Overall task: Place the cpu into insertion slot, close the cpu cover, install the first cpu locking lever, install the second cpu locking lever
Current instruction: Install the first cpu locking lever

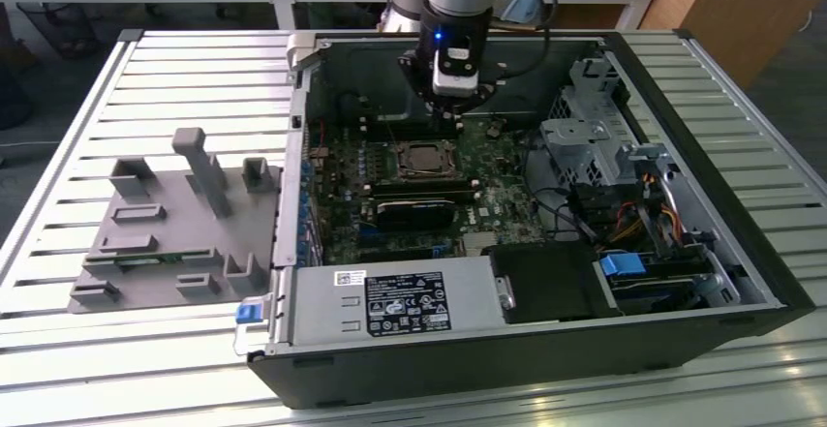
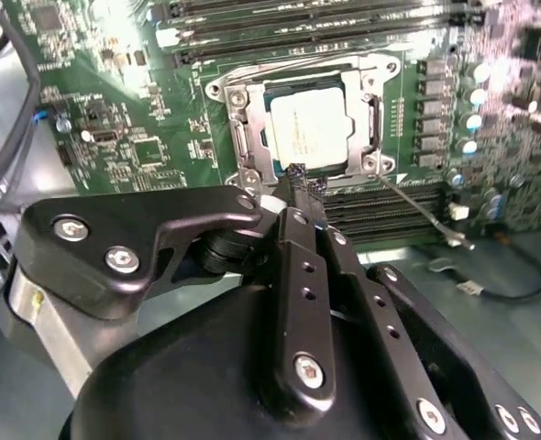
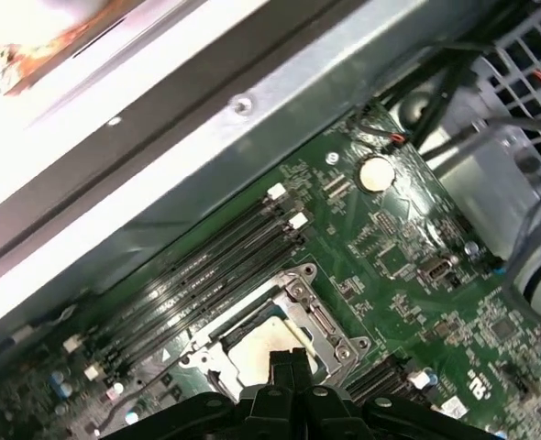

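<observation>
The open computer case [image 1: 672, 282] lies on a slatted metal table [image 1: 77, 350], and the arm reaches down into it from the far side, with the gripper [image 1: 444, 122] low over the green motherboard [image 1: 498, 214]. In both wrist views the gripper's [image 2: 300, 183] two black fingers [image 2: 293, 238] are drawn together with nothing seen between them, and their tips hang just beside one edge of the insertion slot [image 2: 229, 96]. The cpu [image 2: 307, 128] sits flat in that slot, its pale metal face showing through the window of the cpu cover [image 2: 241, 139], which lies down around it. In the second wrist view a thin wire locking lever [image 2: 425, 213] sticks out from the corner of the slot next to the fingertips and slants across the long black memory slots [image 2: 380, 206]. In the exterior view a grey power supply box [image 1: 387, 301] fills the case's near corner, and a grey parts fixture [image 1: 168, 224] stands on the table towards the exterior view's left.
</observation>
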Robot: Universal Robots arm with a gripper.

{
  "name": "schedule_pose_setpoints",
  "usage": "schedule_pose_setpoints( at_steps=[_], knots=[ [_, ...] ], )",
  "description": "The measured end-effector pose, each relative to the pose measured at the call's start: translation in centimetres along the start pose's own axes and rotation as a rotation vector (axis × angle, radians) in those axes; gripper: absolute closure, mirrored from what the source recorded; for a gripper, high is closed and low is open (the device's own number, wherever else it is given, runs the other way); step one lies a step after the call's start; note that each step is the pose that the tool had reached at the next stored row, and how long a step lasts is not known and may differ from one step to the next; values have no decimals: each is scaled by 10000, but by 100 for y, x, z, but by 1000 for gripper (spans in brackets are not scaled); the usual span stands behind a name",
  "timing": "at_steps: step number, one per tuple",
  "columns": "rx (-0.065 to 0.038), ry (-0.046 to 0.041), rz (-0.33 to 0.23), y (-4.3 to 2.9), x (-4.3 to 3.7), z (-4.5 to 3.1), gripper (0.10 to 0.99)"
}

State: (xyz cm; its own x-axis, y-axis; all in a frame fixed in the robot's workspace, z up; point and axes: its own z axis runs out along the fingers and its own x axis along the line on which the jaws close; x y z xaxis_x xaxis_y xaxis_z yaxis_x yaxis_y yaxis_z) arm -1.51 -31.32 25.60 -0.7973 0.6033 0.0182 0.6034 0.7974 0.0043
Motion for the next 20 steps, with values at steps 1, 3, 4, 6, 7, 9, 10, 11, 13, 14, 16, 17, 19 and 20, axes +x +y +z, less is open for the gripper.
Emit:
schedule_pose_setpoints(
  at_steps=[1,3,4,6,7,9,10,11,13,14,16,17,19,20],
  knots=[
    [2,1,-180,0,0,1,980],
    [10,2,-555,0,0,4,980],
    [14,3,-737,0,0,6,980],
    [21,4,-1096,0,0,7,980],
    [24,5,-1275,0,0,8,980],
    [37,9,-2045,0,-1,9,980],
    [39,9,-2204,1,-1,9,980],
    [43,10,-2382,0,-1,9,980],
    [49,11,-2740,1,-1,10,980],
    [53,12,-2922,1,-1,10,980],
    [60,14,-3292,1,-1,10,980],
    [64,15,-3471,1,-1,10,980],
    [70,17,-3837,1,-1,11,980],
    [74,17,-4015,1,-1,11,980]
  ],
)
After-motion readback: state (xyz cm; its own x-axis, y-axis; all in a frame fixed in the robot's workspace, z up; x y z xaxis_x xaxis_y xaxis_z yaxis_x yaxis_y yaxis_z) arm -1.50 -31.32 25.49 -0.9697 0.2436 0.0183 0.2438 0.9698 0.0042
